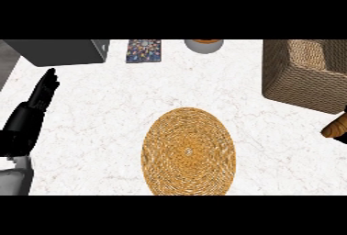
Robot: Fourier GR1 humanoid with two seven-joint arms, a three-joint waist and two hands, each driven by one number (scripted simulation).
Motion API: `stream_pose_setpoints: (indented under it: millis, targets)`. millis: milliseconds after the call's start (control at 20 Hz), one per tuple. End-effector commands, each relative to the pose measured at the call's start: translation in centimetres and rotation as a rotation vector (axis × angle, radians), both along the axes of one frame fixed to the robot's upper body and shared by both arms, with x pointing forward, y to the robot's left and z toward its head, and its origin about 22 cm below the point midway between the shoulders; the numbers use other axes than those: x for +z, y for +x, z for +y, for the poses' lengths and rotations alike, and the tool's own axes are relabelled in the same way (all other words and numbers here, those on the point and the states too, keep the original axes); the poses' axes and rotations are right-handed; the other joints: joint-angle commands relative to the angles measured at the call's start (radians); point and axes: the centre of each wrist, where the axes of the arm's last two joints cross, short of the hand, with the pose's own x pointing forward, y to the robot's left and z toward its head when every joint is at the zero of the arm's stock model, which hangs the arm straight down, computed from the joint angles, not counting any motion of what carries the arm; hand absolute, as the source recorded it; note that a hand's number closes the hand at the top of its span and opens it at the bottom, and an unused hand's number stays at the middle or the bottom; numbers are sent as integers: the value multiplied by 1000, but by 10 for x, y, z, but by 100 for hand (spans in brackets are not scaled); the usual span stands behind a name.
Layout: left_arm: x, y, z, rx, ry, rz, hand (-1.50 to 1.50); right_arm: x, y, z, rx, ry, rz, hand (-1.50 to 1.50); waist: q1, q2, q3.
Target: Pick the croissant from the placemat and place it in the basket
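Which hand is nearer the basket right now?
Right. The right hand shows at the view's right edge, just below the wicker basket, with the croissant there. The left hand rests open at the far left, across the counter from the basket.

- The setting was a home kitchen, seen from above across a white marbled counter [102,114].
- A round woven placemat [188,151] lay on it, as at a place set for a meal.
- A wicker basket [305,73] stood at the right.
- A grey appliance [58,51], a patterned box [143,50] and a small pot [203,45] lined the far edge.
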Motion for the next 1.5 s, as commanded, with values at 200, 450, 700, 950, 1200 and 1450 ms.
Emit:
stream_pose_setpoints:
  millis: [200,450,700,950,1200,1450]
  targets:
    - [4,-2,4,-9,20,-17,0,78,-25,-88,-42,284,-649,150,27,-5,0]
    - [6,0,-12,-84,15,-15,0,131,-41,-127,65,434,-821,150,75,2,-5]
    - [0,10,-33,-98,6,-9,0,210,-45,-136,176,485,-810,150,91,3,-8]
    - [6,25,-20,-97,-11,4,0,231,-15,-115,197,543,-714,150,98,6,-9]
    - [-2,22,-33,-106,20,-5,0,255,20,-75,231,557,-653,150,102,6,-9]
    - [0,13,-30,-114,13,-14,0,248,59,-37,208,591,-577,150,107,6,-9]
